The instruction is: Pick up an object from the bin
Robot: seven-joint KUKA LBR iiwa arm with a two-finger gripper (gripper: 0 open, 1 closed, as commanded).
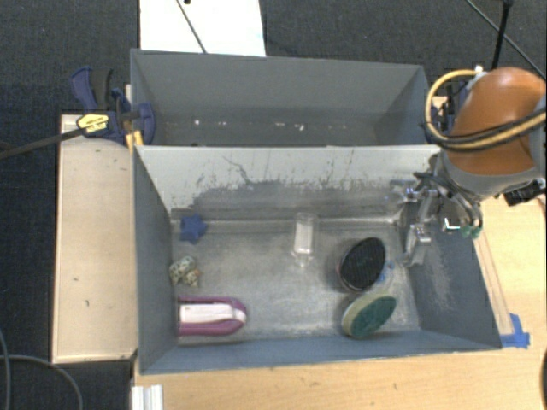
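One camera. Sits above the grey metal bin (pixel 282 169), looks down, tilted somewhat to one side. Faces the far wall at frame top, with its inner face fully on show; catches the near wall at frame bottom almost edge-on, as a thin rim. Stands back enough to take in the whole bin, bottom and all four walls, plus a margin of dark floor (pixel 51 24) and light wood around. Takes in the arm (pixel 500 118) from frame right, at the bin's right wall, orange-covered wrist high up.
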